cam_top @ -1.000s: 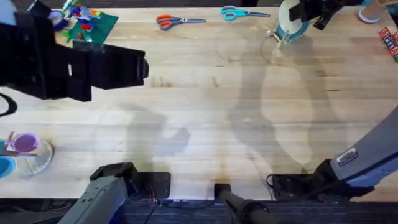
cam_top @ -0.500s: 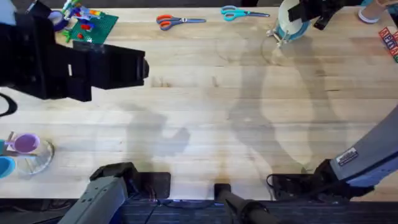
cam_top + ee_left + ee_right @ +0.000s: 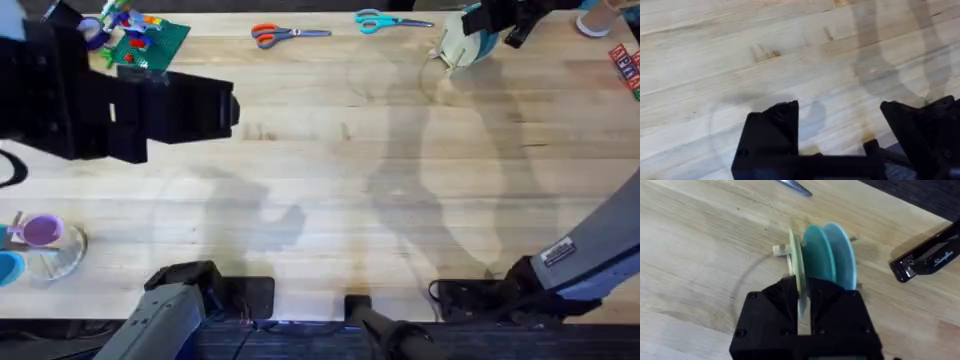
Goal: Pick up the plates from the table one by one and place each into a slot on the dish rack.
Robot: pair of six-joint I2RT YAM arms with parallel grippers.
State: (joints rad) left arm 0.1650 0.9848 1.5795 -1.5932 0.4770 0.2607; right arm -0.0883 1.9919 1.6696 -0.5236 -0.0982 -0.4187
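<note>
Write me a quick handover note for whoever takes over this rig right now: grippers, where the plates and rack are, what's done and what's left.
Right gripper: just opened a little around the cream-yellow plate, letting it go on edge at the dish rack at the table's far right.
Left gripper: open, holding nothing, above bare wood on the left side.
Teal plates: two stand upright in the rack, right beside the cream one.
Done: the teal plates are racked.
Left: whether the cream plate is fully seated in a slot can't be judged; check that, then back the right arm away. No other plates are visible on the table.
</note>
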